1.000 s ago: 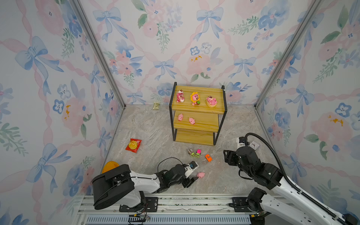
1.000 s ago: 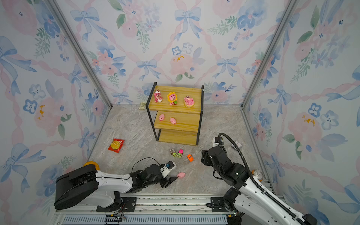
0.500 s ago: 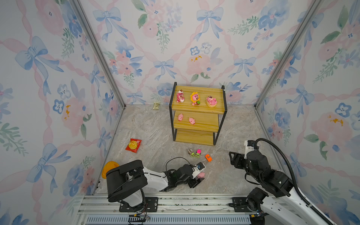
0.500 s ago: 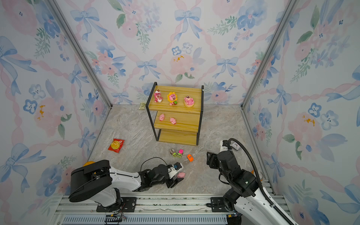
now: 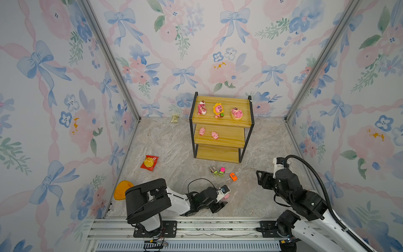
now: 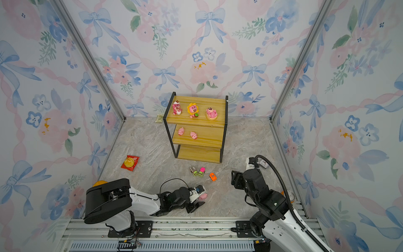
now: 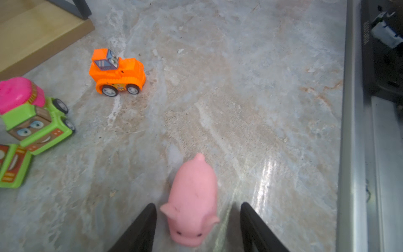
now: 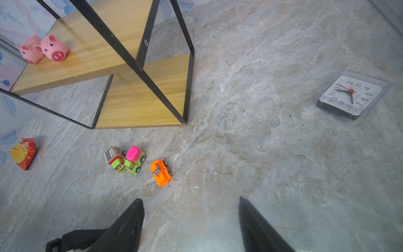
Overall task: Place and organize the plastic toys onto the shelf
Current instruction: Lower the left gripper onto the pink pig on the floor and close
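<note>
the pink pig [image 7: 193, 196] lies on the tabletop [image 7: 250, 98], well in front of the shelf [image 5: 231, 137]. its long axis runs between the fingers of the left end effector [image 7: 197, 205], snout toward the wrist, tail pointing away. those fingers stand well apart, not touching it. the right end effector [image 8: 190, 198] gapes wide over bare tabletop.

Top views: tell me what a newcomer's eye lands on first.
The yellow three-tier shelf near the back wall carries three pink bear figurines on top and two pink pigs on its middle board. At the front, the left gripper, jaws open, straddles a third pig on the floor; three mini cars lie loose before the shelf.
</note>
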`<control>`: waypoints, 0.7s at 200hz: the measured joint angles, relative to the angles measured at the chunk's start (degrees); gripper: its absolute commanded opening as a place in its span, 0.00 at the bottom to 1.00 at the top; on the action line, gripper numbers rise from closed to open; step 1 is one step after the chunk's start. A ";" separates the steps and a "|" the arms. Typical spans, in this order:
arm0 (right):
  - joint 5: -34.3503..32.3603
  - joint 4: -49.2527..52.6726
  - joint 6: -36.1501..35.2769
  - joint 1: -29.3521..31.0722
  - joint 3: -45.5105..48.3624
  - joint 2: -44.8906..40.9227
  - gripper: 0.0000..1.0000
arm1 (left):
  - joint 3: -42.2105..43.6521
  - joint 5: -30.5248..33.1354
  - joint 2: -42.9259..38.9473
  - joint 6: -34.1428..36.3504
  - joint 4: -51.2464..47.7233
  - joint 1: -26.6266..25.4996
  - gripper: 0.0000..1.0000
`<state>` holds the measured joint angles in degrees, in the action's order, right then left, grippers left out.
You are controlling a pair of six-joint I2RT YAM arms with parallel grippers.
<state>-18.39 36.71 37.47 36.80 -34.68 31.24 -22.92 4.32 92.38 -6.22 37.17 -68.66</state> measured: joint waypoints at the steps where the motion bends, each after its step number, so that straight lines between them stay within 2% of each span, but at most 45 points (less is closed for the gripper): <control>1: 0.00 0.00 0.02 0.00 0.00 0.00 0.71 | -0.02 0.04 0.04 0.00 0.00 0.00 0.59; 140: -0.04 0.72 0.02 -0.44 0.02 -0.81 0.71 | -0.94 5.03 1.09 -1.31 0.02 -0.24 0.42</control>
<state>-18.44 37.43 37.50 36.36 -34.65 30.44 -23.86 9.34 93.47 -7.53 37.19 -68.90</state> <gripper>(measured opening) 0.708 0.430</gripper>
